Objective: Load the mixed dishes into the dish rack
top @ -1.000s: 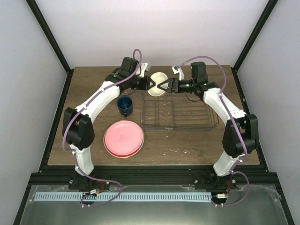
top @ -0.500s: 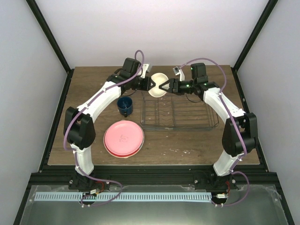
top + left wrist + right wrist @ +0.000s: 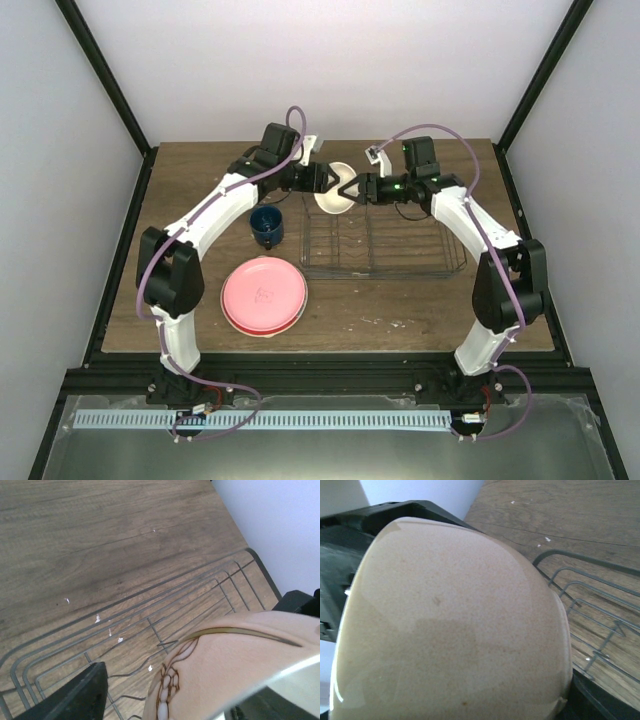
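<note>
The small cream bowl (image 3: pixel 334 193) hangs tilted on its side above the far left corner of the wire dish rack (image 3: pixel 400 268). My right gripper (image 3: pixel 352 188) is shut on its rim; the bowl's outside (image 3: pixel 455 620) fills the right wrist view, with one finger (image 3: pixel 592 702) against the rim. My left gripper (image 3: pixel 327 181) is open around the bowl's other side. In the left wrist view its finger (image 3: pixel 85 695) stands apart from the patterned outside of the bowl (image 3: pixel 240 670). The dark blue mug (image 3: pixel 266 225) and the pink plate (image 3: pixel 264 288) sit left of the rack.
A red rim (image 3: pixel 264 332) shows under the pink plate; the pale blue-ringed plate is hidden. The rack's wires show below the bowl in the left wrist view (image 3: pixel 265 575) and the right wrist view (image 3: pixel 590 558). Black frame posts edge the table.
</note>
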Tool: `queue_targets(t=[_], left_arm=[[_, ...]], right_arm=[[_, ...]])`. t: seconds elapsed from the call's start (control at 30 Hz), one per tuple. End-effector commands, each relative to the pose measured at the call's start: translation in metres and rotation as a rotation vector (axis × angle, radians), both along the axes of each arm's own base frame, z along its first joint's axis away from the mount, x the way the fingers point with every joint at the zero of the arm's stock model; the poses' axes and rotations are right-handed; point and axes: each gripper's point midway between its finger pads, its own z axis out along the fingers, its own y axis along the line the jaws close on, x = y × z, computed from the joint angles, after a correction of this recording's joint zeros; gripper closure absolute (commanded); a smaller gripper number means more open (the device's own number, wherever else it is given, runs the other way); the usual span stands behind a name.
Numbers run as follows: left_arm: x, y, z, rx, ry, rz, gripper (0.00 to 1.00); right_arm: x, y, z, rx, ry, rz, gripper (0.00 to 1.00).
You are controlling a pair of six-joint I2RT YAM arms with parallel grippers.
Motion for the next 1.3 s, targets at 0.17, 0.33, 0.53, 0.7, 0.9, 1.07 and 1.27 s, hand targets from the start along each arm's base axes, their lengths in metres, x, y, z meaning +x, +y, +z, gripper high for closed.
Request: queue_targets(t=[0.17, 0.33, 0.53, 0.7, 0.9, 1.07, 1.27], left_arm=[[-0.002, 0.031, -0.004, 0.096, -0.004, 0.029, 0.23], [0.001, 0.073, 0.001, 0.15, 0.01, 0.097, 0.21], [0.008, 0.105, 0.005, 0.201, -0.004, 0.158, 0.21], [0.007, 0.103, 0.0, 0.191, 0.01, 0.143, 0.21], [0.007, 0.098, -0.006, 0.174, 0.022, 0.122, 0.21], [0.005, 0.098, -0.009, 0.18, 0.023, 0.112, 0.21], [0.003, 0.096, -0.011, 0.166, 0.022, 0.111, 0.21]], right_arm=[[0.023, -0.015, 0.022, -0.148, -0.143, -0.094, 0.77], [0.03, -0.045, 0.016, -0.315, -0.147, -0.227, 0.84], [0.027, -0.084, 0.022, -0.496, -0.167, -0.391, 0.85], [0.018, -0.112, 0.032, -0.634, -0.188, -0.515, 0.87], [0.005, -0.14, 0.016, -0.839, -0.149, -0.593, 0.87], [-0.013, -0.157, -0.013, -1.006, -0.071, -0.614, 0.87], [-0.025, -0.177, -0.038, -1.137, 0.0, -0.669, 0.87]])
